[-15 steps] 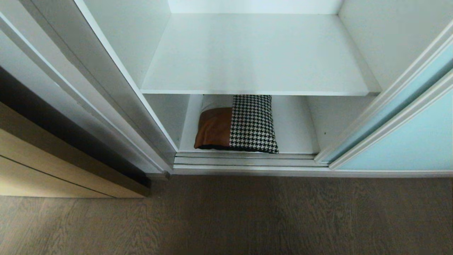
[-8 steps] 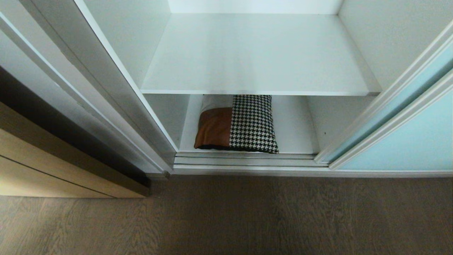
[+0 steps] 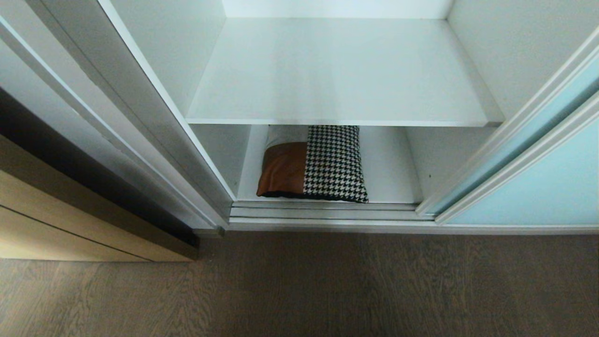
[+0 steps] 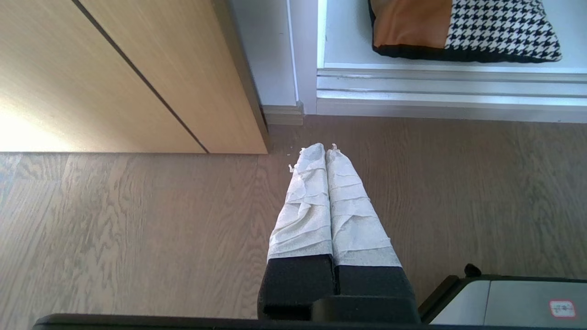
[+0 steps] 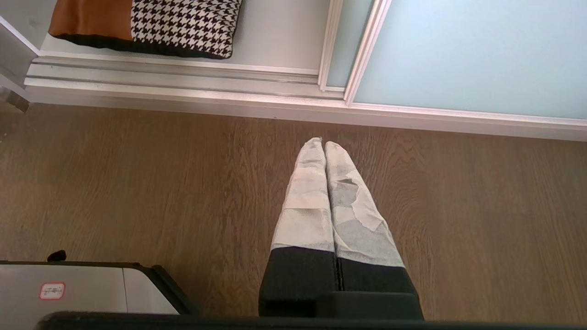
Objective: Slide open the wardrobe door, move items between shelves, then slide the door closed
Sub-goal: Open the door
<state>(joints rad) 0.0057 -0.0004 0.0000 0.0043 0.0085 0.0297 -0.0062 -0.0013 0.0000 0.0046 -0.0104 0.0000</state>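
Both tools, left (image 4: 325, 149) and right (image 5: 323, 143), hang pressed together; the cushion (image 3: 312, 164) looks soft and light, best pinched at its front edge.

You have the cushion (image 3: 312, 163) on the bottom shelf (image 3: 388, 173), toward its left — under the upper shelf (image 3: 337, 75); sliding door (image 3: 538, 187) to the right.

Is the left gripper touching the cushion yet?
Apart. In the left wrist view the left gripper hangs shut over bare wood floor, with the wardrobe's door track lying between it and the cushion.
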